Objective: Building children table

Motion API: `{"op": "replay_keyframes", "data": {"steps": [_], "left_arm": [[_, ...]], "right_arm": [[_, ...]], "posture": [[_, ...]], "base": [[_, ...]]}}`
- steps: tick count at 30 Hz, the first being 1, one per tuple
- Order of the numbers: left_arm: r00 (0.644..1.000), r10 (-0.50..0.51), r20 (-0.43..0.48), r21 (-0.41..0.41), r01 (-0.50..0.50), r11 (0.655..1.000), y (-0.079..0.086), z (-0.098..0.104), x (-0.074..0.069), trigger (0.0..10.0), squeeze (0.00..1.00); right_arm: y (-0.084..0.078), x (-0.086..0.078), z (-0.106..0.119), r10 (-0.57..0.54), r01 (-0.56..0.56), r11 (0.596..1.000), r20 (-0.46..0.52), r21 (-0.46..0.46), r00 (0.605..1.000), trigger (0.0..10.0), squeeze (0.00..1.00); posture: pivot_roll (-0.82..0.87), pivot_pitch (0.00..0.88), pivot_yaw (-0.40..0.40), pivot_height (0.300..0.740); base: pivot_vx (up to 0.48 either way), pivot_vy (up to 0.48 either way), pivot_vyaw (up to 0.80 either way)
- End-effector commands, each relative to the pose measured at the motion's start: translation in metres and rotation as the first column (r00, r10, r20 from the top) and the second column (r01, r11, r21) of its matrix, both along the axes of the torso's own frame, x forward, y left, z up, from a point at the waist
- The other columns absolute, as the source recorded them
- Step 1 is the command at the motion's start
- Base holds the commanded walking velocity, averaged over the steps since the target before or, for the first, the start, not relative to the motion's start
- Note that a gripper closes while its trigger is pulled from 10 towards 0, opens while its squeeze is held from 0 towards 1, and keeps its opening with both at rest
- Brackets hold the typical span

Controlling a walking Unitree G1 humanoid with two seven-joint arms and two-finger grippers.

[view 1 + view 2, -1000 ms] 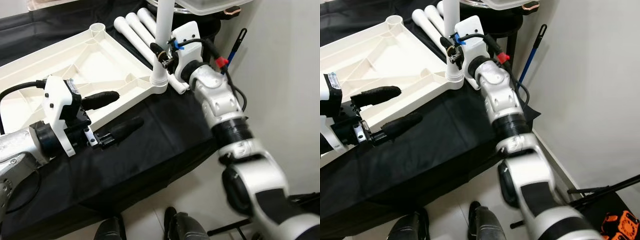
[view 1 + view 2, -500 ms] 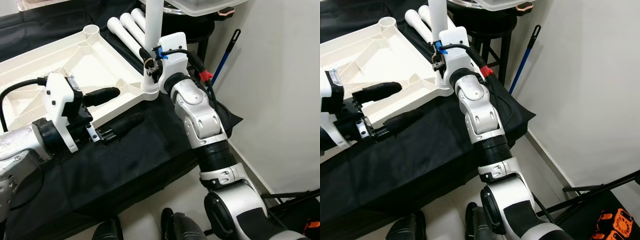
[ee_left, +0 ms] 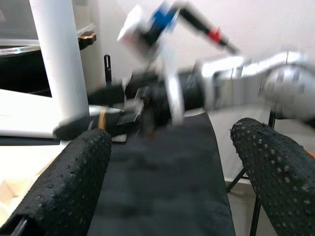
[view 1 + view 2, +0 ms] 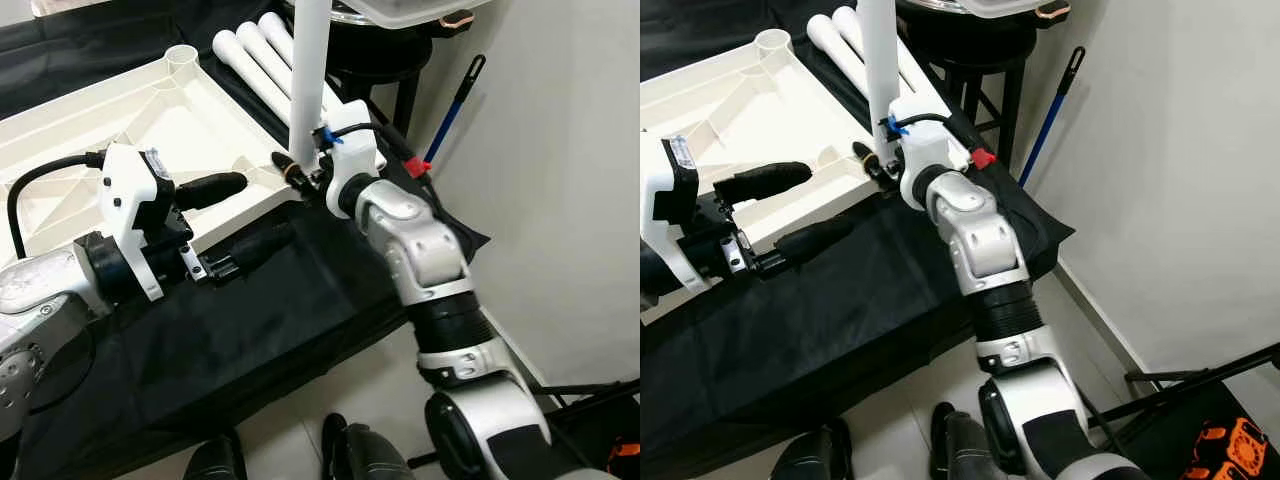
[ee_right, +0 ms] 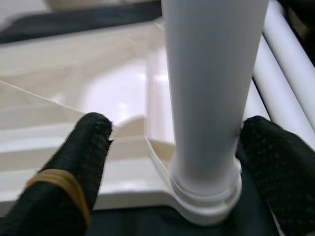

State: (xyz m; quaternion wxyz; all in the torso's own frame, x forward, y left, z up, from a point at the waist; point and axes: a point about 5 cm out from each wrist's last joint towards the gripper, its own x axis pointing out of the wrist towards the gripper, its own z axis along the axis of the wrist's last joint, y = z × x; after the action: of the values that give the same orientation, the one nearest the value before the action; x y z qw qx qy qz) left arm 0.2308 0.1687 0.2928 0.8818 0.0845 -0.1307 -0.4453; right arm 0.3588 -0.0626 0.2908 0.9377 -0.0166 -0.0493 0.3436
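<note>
Right gripper [image 5: 172,162] sat low at the foot of a white table leg [image 4: 308,80], its two black fingers [image 5: 86,147] spread to either side of the tube with a gap on the one side and the other finger close against it, so the jaws stood open around the leg rather than clamped on it. That leg was a smooth, round, glossy white plastic tube standing upright in a ringed corner socket at the near right corner of the children's table top [image 4: 130,120], a cream-white moulded plastic slab lying upside down, its ribbed underside and raised rim facing up, with another round socket [image 4: 181,55] at its far corner. It lay on a surface draped in black cloth [image 4: 270,310]. Just beyond it, to the far right, three more white legs [image 4: 255,50] lay side by side, touching one another. Left gripper [image 4: 235,215] hovered at the near left over the table top's near edge and the cloth, its fingers wide apart and holding nothing. Against the pale wall on the right leaned a blue-handled tool [image 4: 455,105].
</note>
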Motion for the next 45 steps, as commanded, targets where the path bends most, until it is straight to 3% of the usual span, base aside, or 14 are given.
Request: {"op": "replay_keyframes", "data": {"steps": [1,3,8,9,10,12,16,27,28,29,30,31,42,45], "left_arm": [[1.000,-0.017,0.010,0.002,0.017,1.000,-0.002,-0.001,-0.002,10.0,0.00],[1.000,-0.020,0.010,0.002,0.020,1.000,-0.002,-0.001,-0.002,10.0,0.00],[1.000,-0.022,0.010,0.000,0.022,1.000,-0.003,-0.001,-0.001,10.0,0.00],[1.000,-0.023,0.009,0.000,0.023,1.000,-0.003,-0.001,-0.002,10.0,0.00],[1.000,-0.024,0.006,0.001,0.024,1.000,-0.002,-0.002,-0.003,10.0,0.00],[1.000,-0.025,0.005,0.002,0.025,1.000,-0.002,-0.002,-0.003,10.0,0.00],[1.000,-0.021,0.002,0.005,0.021,1.000,-0.002,-0.002,-0.005,10.0,0.00],[1.000,-0.017,-0.014,0.014,0.017,1.000,0.000,-0.002,-0.011,10.0,0.00],[1.000,-0.015,-0.019,0.016,0.015,1.000,0.000,-0.002,-0.013,10.0,0.00],[1.000,-0.015,-0.019,0.016,0.015,1.000,0.000,-0.002,-0.013,10.0,0.00],[1.000,-0.014,-0.021,0.017,0.014,1.000,0.000,-0.001,-0.013,10.0,0.00],[1.000,-0.014,-0.023,0.018,0.015,1.000,0.000,-0.001,-0.014,10.0,0.00],[0.999,-0.014,-0.032,0.020,0.015,1.000,0.000,-0.001,-0.015,10.0,0.00],[0.999,-0.015,-0.033,0.017,0.015,1.000,-0.001,-0.001,-0.014,10.0,0.00]], "right_arm": [[0.001,-0.005,0.008,0.075,-0.075,0.997,0.014,0.026,0.997,10.0,1.00],[-0.023,0.002,0.019,0.116,-0.115,0.993,0.081,-0.019,0.990,10.0,1.00],[-0.047,0.011,0.024,0.174,-0.167,0.983,0.097,-0.071,0.980,10.0,1.00],[-0.050,0.010,0.025,0.236,-0.227,0.970,0.101,-0.088,0.967,10.0,0.98],[-0.056,0.012,0.025,0.318,-0.307,0.945,0.096,-0.112,0.943,10.0,0.00],[-0.058,0.014,0.026,0.365,-0.356,0.929,0.087,-0.103,0.927,10.0,0.00],[-0.057,0.026,0.028,0.345,-0.337,0.937,0.085,-0.092,0.935,10.0,0.00],[-0.045,0.035,0.034,0.390,-0.383,0.920,0.103,-0.085,0.915,10.0,0.00],[-0.043,0.037,0.035,0.383,-0.374,0.923,0.116,-0.089,0.916,5.0,0.00],[-0.043,0.037,0.035,0.383,-0.374,0.923,0.116,-0.089,0.916,5.0,0.00],[-0.042,0.038,0.036,0.383,-0.374,0.923,0.122,-0.092,0.916,1.6,0.00],[-0.041,0.038,0.037,0.387,-0.378,0.921,0.128,-0.093,0.913,0.0,0.00],[-0.041,0.040,0.040,0.377,-0.356,0.924,0.162,-0.142,0.912,0.0,0.00],[-0.037,0.042,0.043,0.311,-0.284,0.946,0.186,-0.158,0.932,0.0,0.00]], "posture": [[0.01,0.251,-0.091,0.740],[0.01,0.254,-0.090,0.740],[0.01,0.259,-0.089,0.740],[0.01,0.265,-0.090,0.740],[0.02,0.273,-0.090,0.740],[0.02,0.274,-0.091,0.740],[0.04,0.293,-0.092,0.740],[0.06,0.324,-0.094,0.740],[0.07,0.337,-0.093,0.740],[0.07,0.337,-0.093,0.740],[0.07,0.340,-0.093,0.740],[0.07,0.344,-0.092,0.740],[0.07,0.350,-0.090,0.740],[0.06,0.344,-0.093,0.740]], "base": [[0.000,0.000,0.00],[0.000,0.000,0.00],[0.000,0.000,0.00],[0.000,0.000,0.00],[0.000,0.000,0.00],[0.000,0.000,0.00],[0.000,0.000,0.00],[0.000,0.000,0.00],[0.000,0.000,0.00],[0.000,0.000,0.00],[0.000,0.000,0.00],[0.000,0.000,0.00],[0.000,0.000,0.00],[0.000,0.000,0.00]]}}
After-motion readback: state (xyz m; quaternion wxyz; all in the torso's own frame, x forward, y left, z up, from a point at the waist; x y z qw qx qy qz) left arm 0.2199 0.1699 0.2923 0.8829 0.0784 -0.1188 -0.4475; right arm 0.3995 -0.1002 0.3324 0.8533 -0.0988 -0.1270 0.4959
